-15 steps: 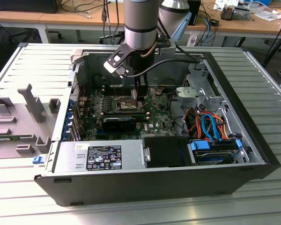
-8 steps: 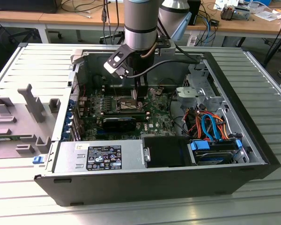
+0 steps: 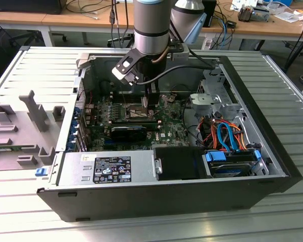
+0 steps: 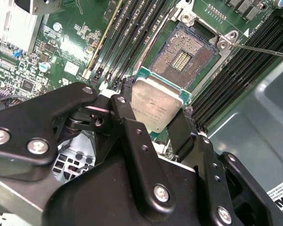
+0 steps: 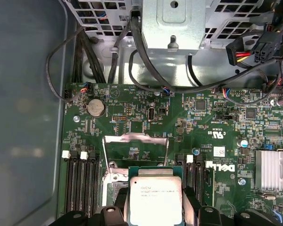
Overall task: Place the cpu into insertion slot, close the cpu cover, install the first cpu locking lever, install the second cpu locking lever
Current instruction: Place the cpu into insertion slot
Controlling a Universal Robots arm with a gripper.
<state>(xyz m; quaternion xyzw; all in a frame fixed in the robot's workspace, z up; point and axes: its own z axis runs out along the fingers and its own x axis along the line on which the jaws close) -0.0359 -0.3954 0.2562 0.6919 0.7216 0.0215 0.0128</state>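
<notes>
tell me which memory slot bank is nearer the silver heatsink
The bank between the insertion slot and the heatsink; the other bank sits beyond the slot.

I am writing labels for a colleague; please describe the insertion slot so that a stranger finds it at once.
Inside the open computer case, find the green circuit board. In the second wrist view the insertion slot lies near the cpu held in the gripper. Unlike the long narrow black memory slots on both sides, it is square, with silvery rim and dark centre.

The arm [image 3: 151,25] reaches into the open computer case [image 3: 141,199] — gripper [image 3: 150,103] low over the green board [image 3: 170,127].
</notes>
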